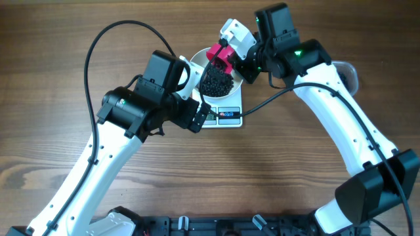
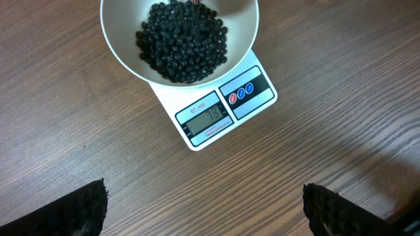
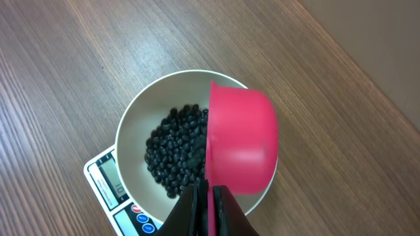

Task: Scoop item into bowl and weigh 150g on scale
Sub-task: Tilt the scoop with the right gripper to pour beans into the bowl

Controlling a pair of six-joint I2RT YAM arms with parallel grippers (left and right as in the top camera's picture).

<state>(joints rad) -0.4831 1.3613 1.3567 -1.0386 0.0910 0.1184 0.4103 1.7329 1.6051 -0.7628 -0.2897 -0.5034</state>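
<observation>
Claw on right arm [image 3: 209, 198] pinches pink scoop [image 3: 241, 141] over bowl [image 3: 134, 128].

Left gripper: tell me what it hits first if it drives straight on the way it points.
The open left gripper probably meets bare table first, just short of the scale; depth unclear.

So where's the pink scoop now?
In the right wrist view the pink scoop is tipped over the right half of the white bowl on the scale, held by the right gripper.
</observation>
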